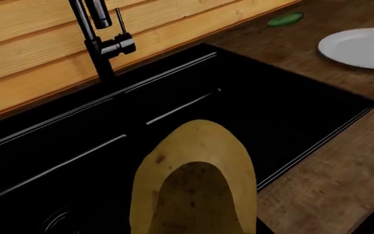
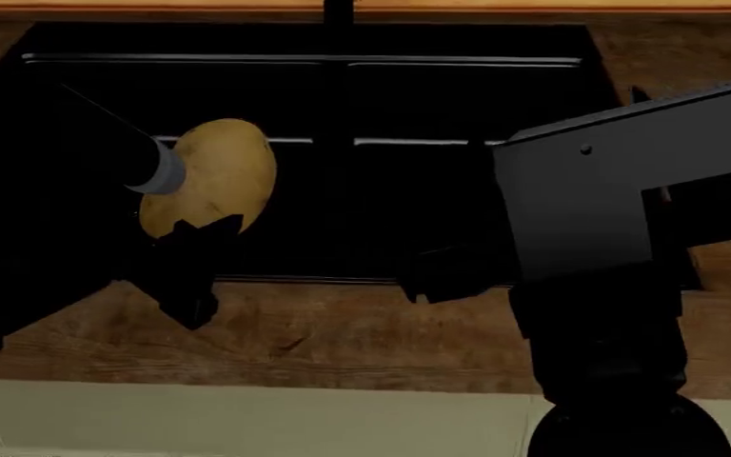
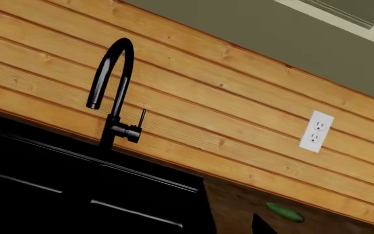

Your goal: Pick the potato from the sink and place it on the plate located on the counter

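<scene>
The tan speckled potato hangs above the left part of the black sink, near its front edge. My left gripper is shut on it from the left, its dark fingers lapping the potato's lower end. In the left wrist view the potato fills the near foreground and hides the fingers. The white plate lies on the brown wood counter past the sink's corner. My right gripper hovers dark over the sink's front rim, and its jaws cannot be made out.
A black faucet rises behind the sink against the plank wall. A small green cucumber lies on the counter by the wall, near the plate. My bulky right arm covers the right side of the counter in the head view.
</scene>
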### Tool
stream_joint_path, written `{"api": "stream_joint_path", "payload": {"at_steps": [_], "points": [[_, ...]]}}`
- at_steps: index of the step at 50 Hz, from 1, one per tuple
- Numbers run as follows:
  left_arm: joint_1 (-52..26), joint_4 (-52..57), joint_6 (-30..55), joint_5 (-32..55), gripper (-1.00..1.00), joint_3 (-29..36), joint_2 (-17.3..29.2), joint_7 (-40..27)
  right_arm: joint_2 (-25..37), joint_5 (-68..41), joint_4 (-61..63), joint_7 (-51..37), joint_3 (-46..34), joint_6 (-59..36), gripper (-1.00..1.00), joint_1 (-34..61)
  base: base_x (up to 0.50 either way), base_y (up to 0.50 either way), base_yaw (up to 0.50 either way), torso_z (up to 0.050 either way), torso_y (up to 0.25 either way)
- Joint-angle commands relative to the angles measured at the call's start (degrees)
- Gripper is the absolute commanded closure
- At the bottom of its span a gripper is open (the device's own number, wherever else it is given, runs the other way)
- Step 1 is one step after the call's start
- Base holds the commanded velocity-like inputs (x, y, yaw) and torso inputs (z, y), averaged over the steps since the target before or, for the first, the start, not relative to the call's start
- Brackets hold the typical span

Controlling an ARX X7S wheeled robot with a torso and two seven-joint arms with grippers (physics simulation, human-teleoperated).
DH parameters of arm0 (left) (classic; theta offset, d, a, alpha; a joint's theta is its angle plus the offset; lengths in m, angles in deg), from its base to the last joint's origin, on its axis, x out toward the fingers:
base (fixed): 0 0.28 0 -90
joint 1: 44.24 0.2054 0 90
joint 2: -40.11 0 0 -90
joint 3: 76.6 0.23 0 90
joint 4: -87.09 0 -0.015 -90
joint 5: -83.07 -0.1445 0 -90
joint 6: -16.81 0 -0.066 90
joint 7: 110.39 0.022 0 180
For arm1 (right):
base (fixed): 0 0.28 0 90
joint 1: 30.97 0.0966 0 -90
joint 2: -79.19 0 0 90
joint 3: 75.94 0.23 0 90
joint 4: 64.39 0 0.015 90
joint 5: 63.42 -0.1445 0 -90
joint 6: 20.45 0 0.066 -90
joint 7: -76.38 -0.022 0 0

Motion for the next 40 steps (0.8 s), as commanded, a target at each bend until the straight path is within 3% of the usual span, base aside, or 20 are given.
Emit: {"api": "stream_joint_path", "payload": {"at_steps": [1,40], "points": [[2.0,-2.6,-3.2,1.8,1.0,-0.9,-1.1,-1.5,-0.3,0.7,-2.7,-0.6,-0.2,3.3,-1.0,-2.8,-0.05,-0.43,0.0,0.0,0.0],[1.3,-2.4,-2.9,2.1,1.0,-0.8,-0.9,-1.7,0.1,0.3,-1.8,-0.5,-0.9,2.5,-1.0,-1.9,-0.02,-0.43,0.0,0.0,0.0]]}}
